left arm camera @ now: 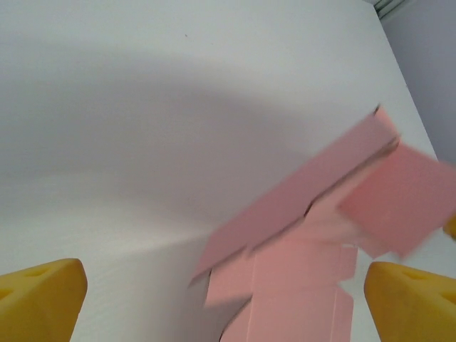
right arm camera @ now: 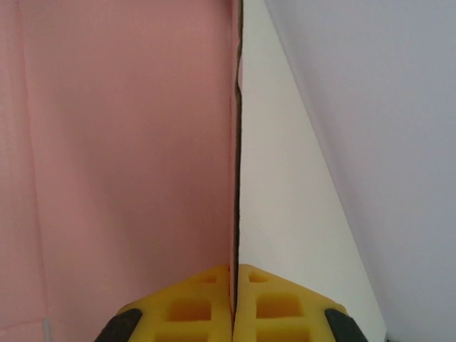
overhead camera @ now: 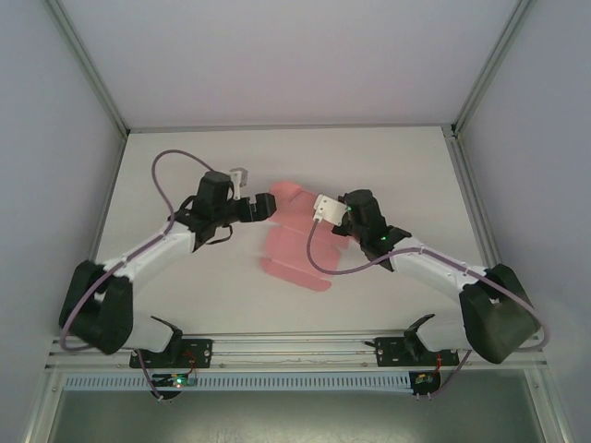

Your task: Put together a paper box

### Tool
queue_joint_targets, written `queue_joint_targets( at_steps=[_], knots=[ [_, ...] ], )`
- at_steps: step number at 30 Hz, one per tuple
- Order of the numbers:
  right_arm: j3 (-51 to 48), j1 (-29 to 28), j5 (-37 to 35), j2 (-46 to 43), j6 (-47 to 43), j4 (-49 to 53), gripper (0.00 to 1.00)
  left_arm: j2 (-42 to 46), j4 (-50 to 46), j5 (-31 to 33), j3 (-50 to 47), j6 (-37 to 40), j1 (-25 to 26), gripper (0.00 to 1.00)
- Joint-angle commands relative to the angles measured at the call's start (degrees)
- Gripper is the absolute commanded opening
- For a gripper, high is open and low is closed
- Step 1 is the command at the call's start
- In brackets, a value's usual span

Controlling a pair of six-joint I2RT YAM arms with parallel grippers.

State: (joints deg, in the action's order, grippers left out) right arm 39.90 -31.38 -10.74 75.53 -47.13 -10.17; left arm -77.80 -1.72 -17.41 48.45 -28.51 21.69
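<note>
Paper box (overhead camera: 294, 242) – a flat pink die-cut sheet – is held above mid-desk between the two arms. Its long axis runs from the far end, between the pincers, toward the near edge and slants a little to the left. From above its outline is soft, and flaps and tabs cannot be counted. A purple cable (overhead camera: 309, 249) from the right arm loops across the sheet's near half.

The right pincer (overhead camera: 319, 208) sits at the sheet's far right, its fingertips masked from above by the white wrist mount. Its own camera shows the yellow pads (right arm camera: 192, 306) clenched together on the thin edge of the card (right arm camera: 128, 142). The card fills the left half of the frame, its edge running straight up the middle, and is cut off at the top and left.

The left pincer (overhead camera: 266, 205) is released – its pads (left arm camera: 39, 299) stand wide apart at the frame's lower corners, touching nothing. Ahead of them the sheet (left arm camera: 299, 271) is held up off the white desk (left arm camera: 142, 107), with a long panel slanting up to the right. A blurred square flap runs off the right edge, and the bottom is cropped.
</note>
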Motion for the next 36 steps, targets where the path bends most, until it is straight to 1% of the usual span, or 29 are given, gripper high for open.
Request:
queue_joint_targets(
  at_steps=[1,3,6,9,10,13,17,20,22,28,30,32,36],
  knots=[
    [-1.54,1.69,2.72,-2.65,3.58,-1.72,0.00,3.46,-7.51,4.43,-4.80,2.66,-0.62,1.00],
    [-1.90,2.40,4.63,-3.74,4.07,-1.44,0.00,4.81,-9.00,7.02,-6.45,1.92,-0.77,1.00],
    [-2.42,2.72,7.49,-5.01,3.90,-0.70,0.00,4.93,-9.38,12.05,-7.27,-1.91,-2.36,1.00],
    [-2.35,2.89,8.50,-4.88,4.31,-0.72,0.00,1.86,-5.62,13.16,-6.73,-4.36,-3.70,1.00],
    [-2.28,2.90,8.47,-4.57,4.61,-0.80,0.00,0.22,-4.05,11.84,-6.06,-4.36,-3.70,1.00],
    [-1.72,2.87,7.66,-3.31,5.64,-0.54,0.00,-4.74,4.03,4.49,-4.91,-5.35,-3.68,1.00],
    [-1.57,2.82,7.42,-2.25,7.10,-0.90,0.00,-8.53,12.76,1.22,-4.98,-5.31,-3.65,1.00],
    [-1.12,2.89,7.38,-1.14,8.09,-1.16,0.00,-10.23,20.54,-4.02,-6.24,-4.97,-3.61,1.00],
    [-0.89,2.87,8.19,-0.74,8.46,-1.16,0.00,-11.61,22.69,-6.83,-5.83,-4.62,-3.42,1.00],
    [-0.46,2.72,9.13,-0.63,8.92,-1.13,0.00,-16.53,21.65,-8.23,-1.75,-1.22,-1.08,1.00],
    [-0.34,2.72,9.65,-0.82,9.29,-1.08,0.00,-17.71,23.01,-9.16,-1.26,-0.23,0.02,1.00],
    [-0.67,2.55,10.64,-1.21,9.31,-0.98,0.00,-18.71,23.02,-8.16,-0.55,0.23,0.92,1.00],
    [-1.82,1.72,11.71,-2.04,7.80,-1.16,0.00,-21.47,18.30,-2.75,2.11,1.83,2.81,1.00]
  ],
)
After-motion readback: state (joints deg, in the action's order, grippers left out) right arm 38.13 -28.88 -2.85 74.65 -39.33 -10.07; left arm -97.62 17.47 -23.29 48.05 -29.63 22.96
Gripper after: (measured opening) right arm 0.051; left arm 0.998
